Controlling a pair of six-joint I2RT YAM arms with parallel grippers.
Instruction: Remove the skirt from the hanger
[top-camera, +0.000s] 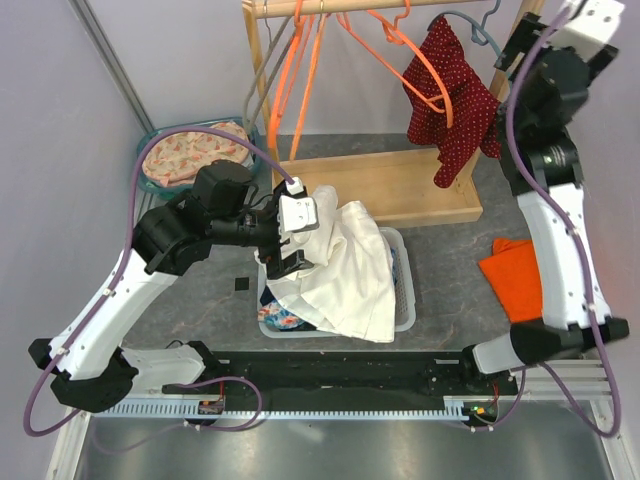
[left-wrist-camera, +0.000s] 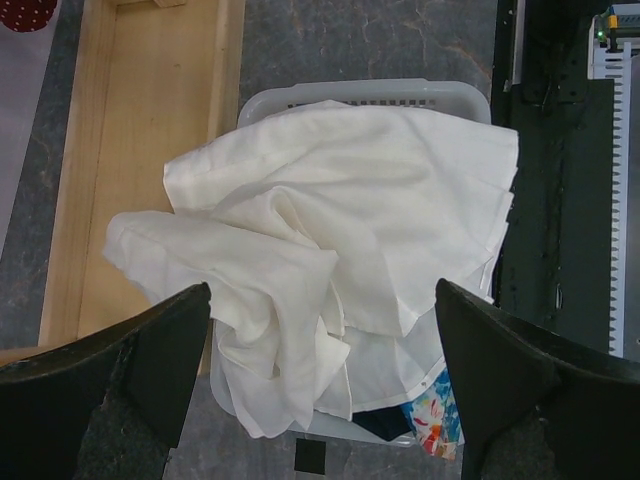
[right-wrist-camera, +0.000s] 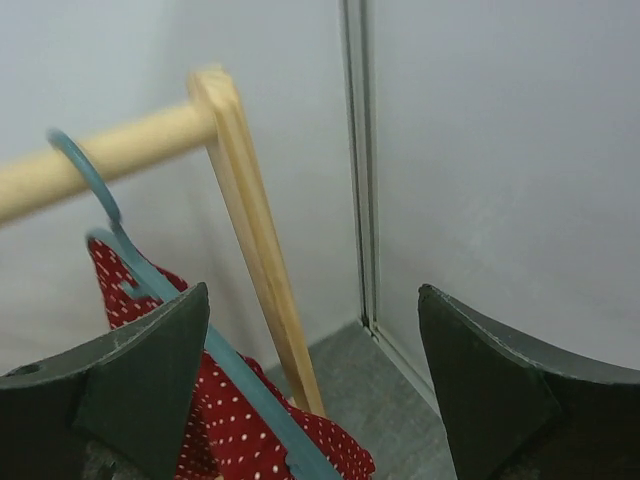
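The skirt (top-camera: 345, 270), white, was seen crumpled over the grey basket (top-camera: 405, 300) from the top camera. The left gripper (left-wrist-camera: 320, 300) was shown released above it by the left wrist camera. By the right wrist camera the right gripper (right-wrist-camera: 315, 300) was shown parted and empty, beside a teal hanger (right-wrist-camera: 150, 275) bearing a red dotted garment (right-wrist-camera: 230, 420).

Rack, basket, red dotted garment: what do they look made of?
Rack: pale wood, faint grain showing, matte, looks unvarnished.
Basket: light grey plastic, probably moulded, with a slotted rim and smooth surface.
Red dotted garment: thin soft fabric with small white dots, hanging in loose folds. The fibre can't be told.
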